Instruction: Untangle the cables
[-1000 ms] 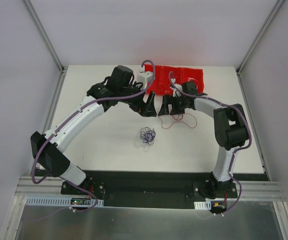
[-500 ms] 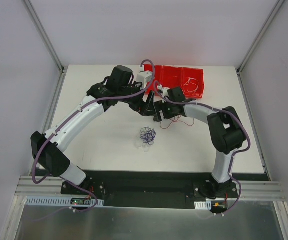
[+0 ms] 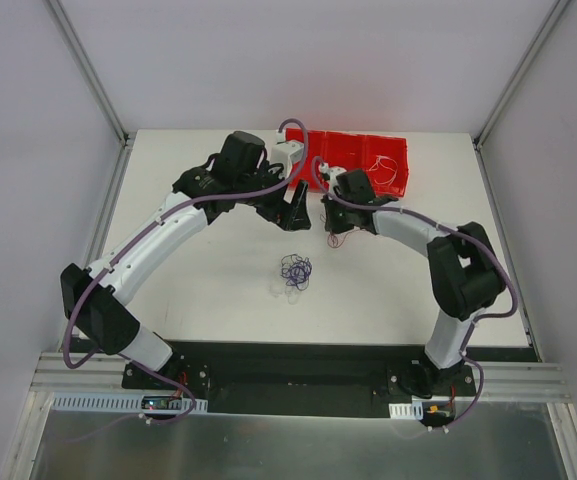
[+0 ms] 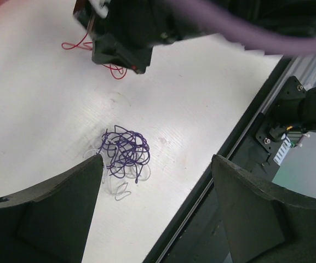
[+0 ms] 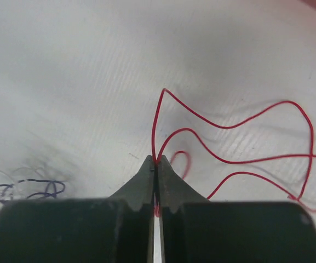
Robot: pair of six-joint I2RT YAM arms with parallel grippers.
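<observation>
White table top [image 3: 218, 300] carries all the things. Nearest to the lower edge of the top view, at its centre, lies the purple and white clump [image 3: 294, 272]. It is straight below the left gripper [image 3: 293, 212], which stands wide open and holds nothing. Higher and to the right, the right gripper [image 5: 155, 164] is closed tight on the red cable [image 5: 154, 137]. Its loops run right from the pinch, apart from the clump. I judge the left arm is better placed for the clump.
</observation>
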